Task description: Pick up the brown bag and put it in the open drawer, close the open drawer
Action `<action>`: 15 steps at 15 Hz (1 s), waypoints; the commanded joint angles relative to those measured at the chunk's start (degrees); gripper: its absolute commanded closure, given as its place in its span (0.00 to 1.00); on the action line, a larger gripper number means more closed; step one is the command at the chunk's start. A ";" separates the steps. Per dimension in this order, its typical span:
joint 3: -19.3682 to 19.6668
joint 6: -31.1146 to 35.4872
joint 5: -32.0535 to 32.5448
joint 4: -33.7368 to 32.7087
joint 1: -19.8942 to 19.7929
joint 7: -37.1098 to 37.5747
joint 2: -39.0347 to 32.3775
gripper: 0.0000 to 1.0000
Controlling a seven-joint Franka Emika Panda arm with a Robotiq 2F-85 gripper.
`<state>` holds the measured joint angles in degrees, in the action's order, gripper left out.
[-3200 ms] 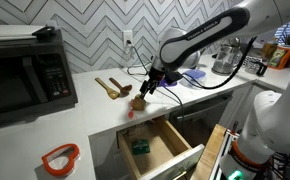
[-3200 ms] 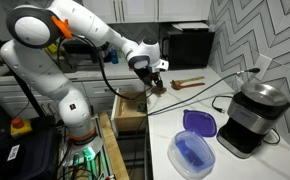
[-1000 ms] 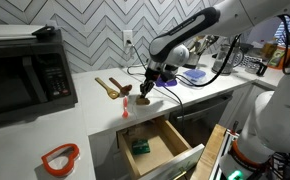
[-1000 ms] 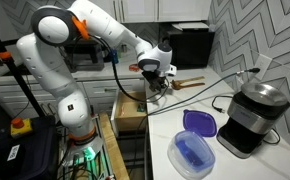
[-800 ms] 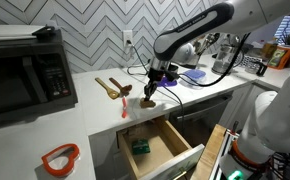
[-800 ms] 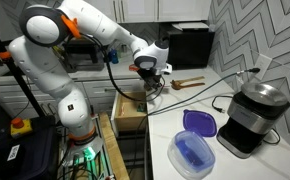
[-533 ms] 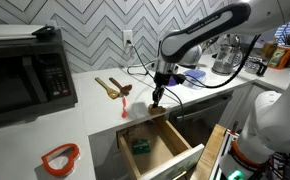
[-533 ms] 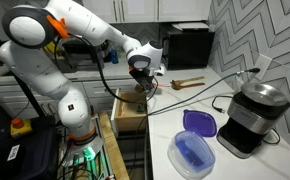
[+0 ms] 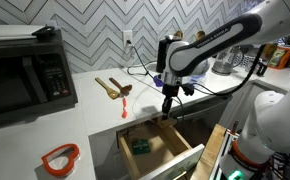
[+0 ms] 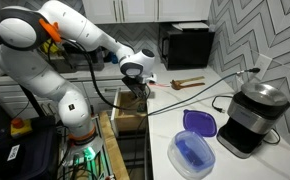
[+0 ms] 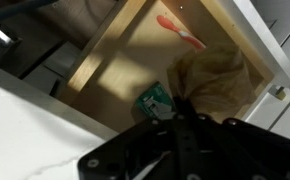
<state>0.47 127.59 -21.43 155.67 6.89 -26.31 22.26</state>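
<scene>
My gripper hangs over the open wooden drawer, shut on the gathered top of the brown bag. In an exterior view the gripper holds the bag just above the drawer. From the wrist view the bag droops below my gripper into the drawer, whose light wood floor shows around it. Dark gripper parts hide the jaws.
A green packet lies in the drawer beside the bag, and a red item lies at its far end. On the counter are wooden spoons, a microwave, a red ring, a blue container and an appliance.
My gripper has carried the brown bag off the counter, toward the counter's front edge, and now holds it lower, over the open drawer. The drawer stays open.
</scene>
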 commanded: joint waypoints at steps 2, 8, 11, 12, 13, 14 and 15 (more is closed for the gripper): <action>0.25 7.14 -0.20 1.65 1.85 1.09 -2.84 1.00; 0.58 14.42 -2.16 1.98 3.55 0.64 -5.89 0.68; 0.74 11.73 -3.17 1.79 4.29 0.27 -4.59 0.46; 0.78 10.61 -3.17 1.74 4.46 0.21 -3.56 0.38; 0.65 9.89 -2.70 1.65 4.44 0.55 -2.83 0.31; 0.49 8.75 -2.54 1.51 4.64 0.87 -1.91 0.22; 0.40 7.86 -3.25 2.38 5.18 0.79 -0.31 0.16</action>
<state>0.53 139.08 -23.73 156.95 10.69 -25.99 17.71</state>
